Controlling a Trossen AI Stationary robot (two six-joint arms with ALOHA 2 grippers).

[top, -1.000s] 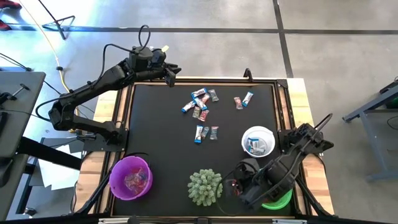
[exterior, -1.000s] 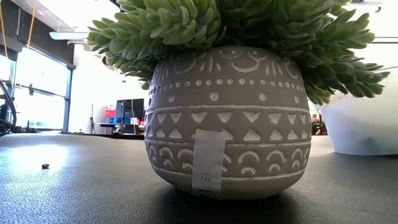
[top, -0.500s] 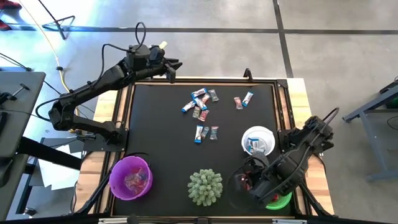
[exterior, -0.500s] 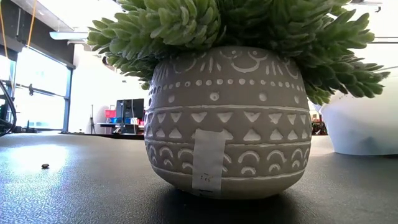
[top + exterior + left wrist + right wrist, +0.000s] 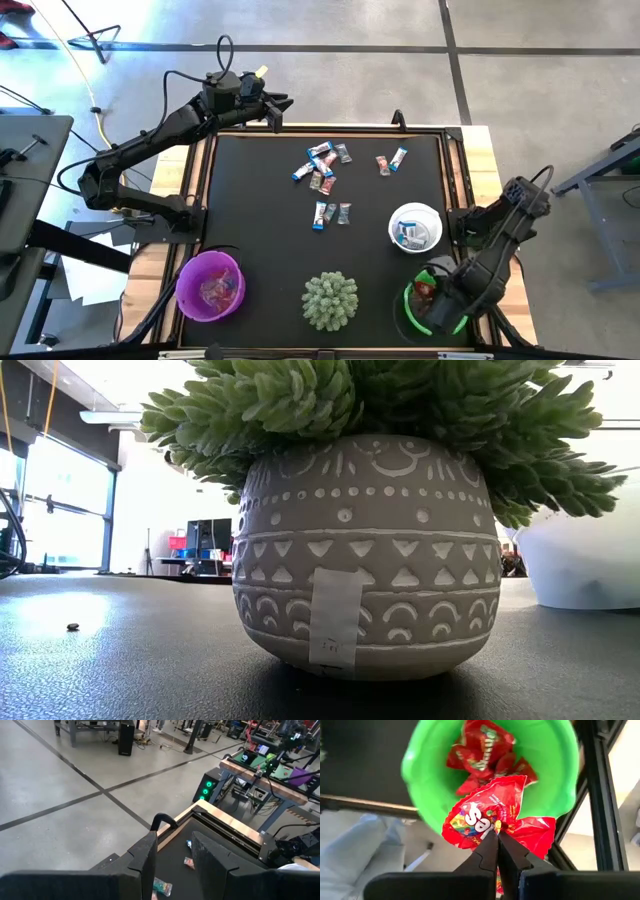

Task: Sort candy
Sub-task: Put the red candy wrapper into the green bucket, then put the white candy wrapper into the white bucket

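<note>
The black table [image 5: 260, 240] carries, from biggest to smallest, a purple bowl [image 5: 210, 285], a green bowl [image 5: 437, 308] at the near right corner, a potted spiky plant at the near edge, a white bowl [image 5: 415, 226], and loose candy [image 5: 322, 170] scattered toward the far middle. The relation that counts: the right gripper [image 5: 497, 837] hangs directly over the green bowl [image 5: 427, 765], its fingers pinched tight on the edge of a red candy packet [image 5: 482, 812], whose long axis runs out from the fingertips toward the bowl's centre, so a release should drop it among the red packets already there. The left gripper [image 5: 172, 855] waits at the far left corner, fingers parted and empty, and is the nearer arm to the loose candy. Only the right wrist view shows the pinch and the bowl's contents; overhead the arm covers part of the bowl, and the low view is filled by the plant's pot [image 5: 360, 550]
</note>
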